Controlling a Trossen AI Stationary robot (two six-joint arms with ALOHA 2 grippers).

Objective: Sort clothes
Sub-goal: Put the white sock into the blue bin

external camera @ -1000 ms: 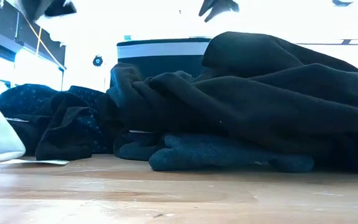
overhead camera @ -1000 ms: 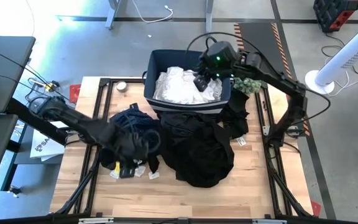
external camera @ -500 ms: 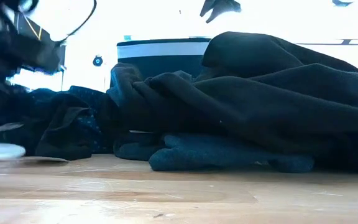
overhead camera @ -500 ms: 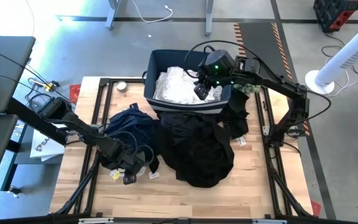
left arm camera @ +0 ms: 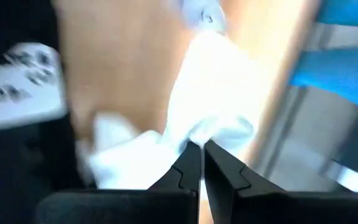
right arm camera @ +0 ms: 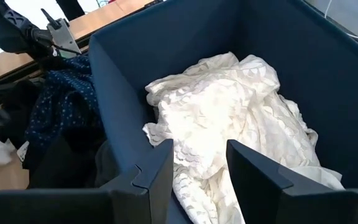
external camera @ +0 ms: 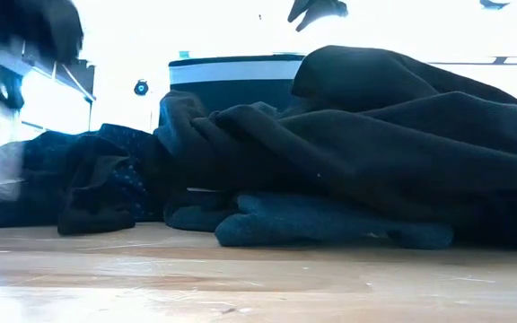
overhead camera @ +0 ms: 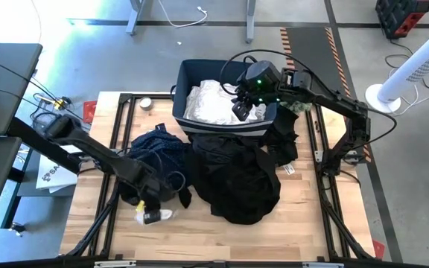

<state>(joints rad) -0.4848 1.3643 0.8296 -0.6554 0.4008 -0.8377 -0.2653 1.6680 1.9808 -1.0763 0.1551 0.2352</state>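
Observation:
A small white sock is at the table's near left, with my left gripper shut on it. Beside it a navy dotted garment and a large heap of black clothes lie on the wood. At the far side stands a dark blue bin with white lacy clothes inside. My right gripper hovers open over the bin's right part, holding nothing. My left gripper pinches a bunched-up part of the white sock between its two fingers. The fingers come from above, pointing down at the table. The rest of the sock spreads out beyond the fingertips over the wood; whether it is clear of the table I cannot tell.
A white label lies by the black cloth near my left gripper. A roll of tape sits left of the bin and a green bundle at its right. Bare wood runs along the near edge.
My left gripper has come down and toward the table's near edge onto the white sock and has shut on it. The sock, lying still on the wood before, now shows blurred and higher in the low view. My right gripper has shifted slightly toward the near edge over the bin.

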